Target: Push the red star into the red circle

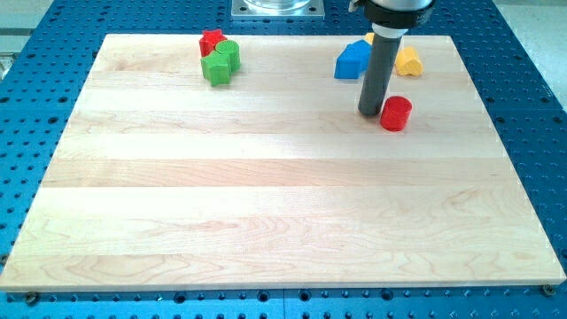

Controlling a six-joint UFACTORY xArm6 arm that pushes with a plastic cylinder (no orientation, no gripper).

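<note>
Sitting untouched at the bench's (266, 221) eleven o'clock, red star (211, 41) against green block (221, 62), perhaps touching. Well apart at two o'clock, red circle (396, 113), tip (369, 112) just left. No hand fitted. Whole push left.

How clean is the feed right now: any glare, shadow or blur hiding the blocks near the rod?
Camera view: even light, sharp overall; no glare on the board. My tip casts only a faint shadow, just left of the red circle. The red star is partly hidden behind the green block; the rod's top is cropped.
</note>
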